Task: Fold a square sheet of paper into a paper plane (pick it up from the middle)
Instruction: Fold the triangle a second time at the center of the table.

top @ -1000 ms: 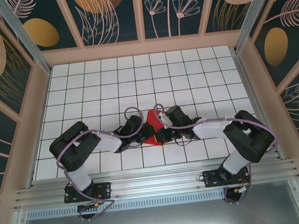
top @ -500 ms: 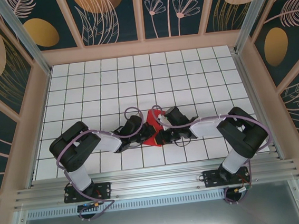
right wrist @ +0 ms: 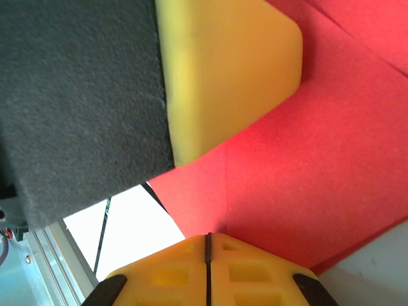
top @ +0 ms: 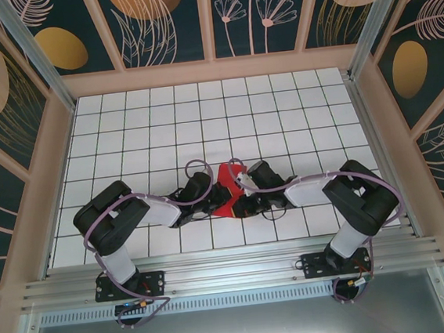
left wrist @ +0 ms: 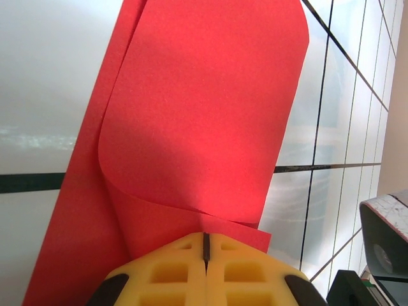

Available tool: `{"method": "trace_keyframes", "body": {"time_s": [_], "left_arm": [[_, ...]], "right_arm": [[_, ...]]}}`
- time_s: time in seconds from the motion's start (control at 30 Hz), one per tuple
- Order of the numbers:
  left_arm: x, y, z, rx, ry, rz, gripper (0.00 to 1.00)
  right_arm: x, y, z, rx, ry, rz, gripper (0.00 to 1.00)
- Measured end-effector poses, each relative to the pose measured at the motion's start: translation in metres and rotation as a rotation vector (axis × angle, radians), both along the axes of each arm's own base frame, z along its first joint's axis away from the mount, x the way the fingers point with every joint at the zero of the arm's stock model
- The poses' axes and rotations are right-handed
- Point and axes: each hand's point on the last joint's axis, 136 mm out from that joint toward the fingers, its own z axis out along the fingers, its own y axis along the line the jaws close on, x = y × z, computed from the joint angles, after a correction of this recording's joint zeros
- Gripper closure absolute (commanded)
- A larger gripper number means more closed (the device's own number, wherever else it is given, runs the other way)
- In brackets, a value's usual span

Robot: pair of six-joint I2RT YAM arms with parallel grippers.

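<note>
The square sheet of paper (top: 223, 184), bright red, lies folded and curled on the white grid between my two grippers. My left gripper (top: 214, 199) comes in from the left. In the left wrist view its yellow jaws (left wrist: 205, 237) are shut, and the red paper (left wrist: 204, 115) curls over and runs into their seam. My right gripper (top: 239, 203) meets it from the right. Its jaws (right wrist: 208, 237) are also shut, and a crease of the paper (right wrist: 319, 159) ends at their tip. The left gripper's yellow finger (right wrist: 223, 70) is close above. No paper plane is in view.
The white gridded table (top: 201, 113) stretches away behind the grippers, boxed in by pinkish frame walls (top: 213, 71). An aluminium rail (top: 232, 272) runs along the near edge at the arm bases. Both forearms lie low across the front tiles.
My right arm has drawn its elbow inward and its gripper has shifted slightly on the paper. A little more red shows between the grippers. The left arm has stayed put.
</note>
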Motion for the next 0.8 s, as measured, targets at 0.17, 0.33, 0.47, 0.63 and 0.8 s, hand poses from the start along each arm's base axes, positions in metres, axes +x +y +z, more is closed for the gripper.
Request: {"method": "trace_keyframes", "body": {"time_s": [0.17,0.33,0.47,0.63,0.8], "left_arm": [[-0.001,0.000,0.000,-0.002,0.000,-0.003,1.00],[-0.001,0.000,0.000,-0.003,0.000,-0.003,1.00],[-0.001,0.000,0.000,-0.003,0.000,-0.003,1.00],[-0.001,0.000,0.000,-0.004,-0.002,-0.003,1.00],[-0.001,0.000,0.000,-0.005,-0.003,-0.003,1.00]], "right_arm": [[-0.005,-0.006,0.000,0.004,0.004,-0.003,0.90],[-0.007,-0.010,0.000,0.021,0.015,-0.021,0.90],[-0.008,-0.012,0.000,0.022,0.022,-0.028,0.90],[-0.021,-0.025,0.000,-0.010,0.053,-0.038,0.90],[-0.026,-0.032,0.012,-0.024,0.062,-0.048,0.89]]}}
